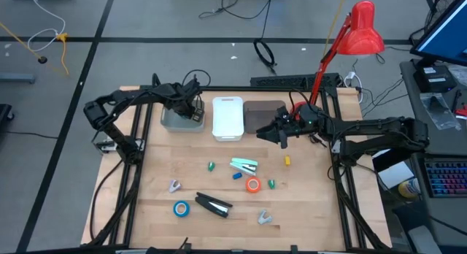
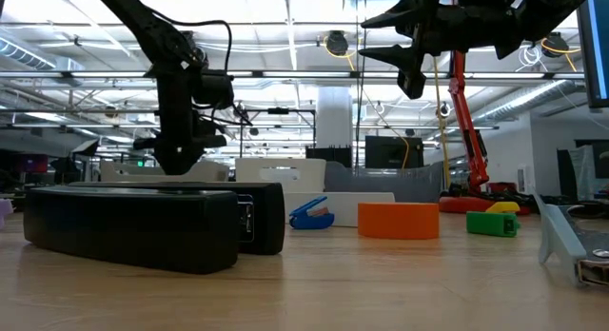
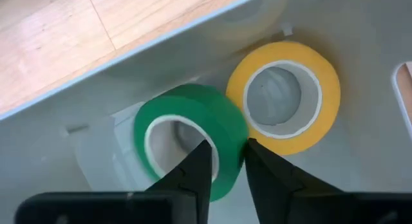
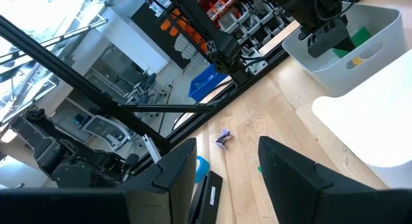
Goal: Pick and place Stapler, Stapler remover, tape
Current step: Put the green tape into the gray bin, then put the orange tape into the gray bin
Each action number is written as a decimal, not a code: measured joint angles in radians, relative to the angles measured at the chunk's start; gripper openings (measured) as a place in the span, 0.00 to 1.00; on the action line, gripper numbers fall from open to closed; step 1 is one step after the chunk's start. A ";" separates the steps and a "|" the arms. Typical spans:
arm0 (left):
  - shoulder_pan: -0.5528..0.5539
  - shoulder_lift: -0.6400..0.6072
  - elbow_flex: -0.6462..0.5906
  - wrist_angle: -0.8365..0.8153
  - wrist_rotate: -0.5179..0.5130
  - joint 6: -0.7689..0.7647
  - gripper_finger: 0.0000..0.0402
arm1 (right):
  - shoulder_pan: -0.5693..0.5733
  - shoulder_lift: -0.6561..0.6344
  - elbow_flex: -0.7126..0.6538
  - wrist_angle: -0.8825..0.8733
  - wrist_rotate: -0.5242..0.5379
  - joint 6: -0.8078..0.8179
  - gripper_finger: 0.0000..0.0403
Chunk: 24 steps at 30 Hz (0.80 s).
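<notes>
Over the grey bin (image 1: pixel 175 122) at eleven o'clock, the left pincer (image 3: pixel 226 161) straddles the green tape's (image 3: pixel 193 130) wall, narrowly parted to drop it beside the yellow tape (image 3: pixel 283 95), while the right pincer (image 1: pixel 281 133) waits partly open, empty.

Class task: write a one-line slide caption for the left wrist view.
Left gripper straddling the wall of the green tape roll beside the yellow tape roll inside the grey bin.

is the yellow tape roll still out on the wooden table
No, the yellow tape lies inside the grey bin beside the green tape.
</notes>
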 joint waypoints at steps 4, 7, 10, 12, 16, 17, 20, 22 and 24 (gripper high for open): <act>0.000 0.000 0.000 -0.005 0.000 0.000 0.31 | 0.000 0.000 0.000 0.000 -0.002 0.000 0.40; 0.000 -0.001 0.000 -0.007 0.005 0.000 0.34 | 0.000 0.000 0.000 0.000 -0.002 0.000 0.40; 0.002 -0.017 0.000 -0.029 0.005 0.003 0.37 | 0.000 0.000 0.000 0.000 -0.002 0.000 0.40; 0.002 -0.038 0.000 -0.044 0.005 0.003 0.37 | 0.000 0.000 0.000 0.000 -0.002 0.005 0.40; 0.003 -0.116 0.000 -0.067 0.005 0.002 0.37 | 0.000 0.000 0.000 0.000 -0.001 0.040 0.40; 0.003 -0.141 0.000 -0.071 0.008 0.001 0.37 | 0.000 0.000 0.000 0.000 -0.001 0.057 0.40; -0.001 -0.229 0.000 -0.075 0.050 -0.010 0.37 | 0.000 0.000 0.000 0.000 -0.001 0.111 0.40; -0.009 -0.291 0.000 -0.074 0.095 -0.016 0.37 | 0.000 0.000 0.000 0.000 -0.001 0.129 0.40; -0.024 -0.351 0.000 -0.074 0.143 -0.018 0.37 | 0.000 0.000 0.000 0.000 -0.001 0.133 0.40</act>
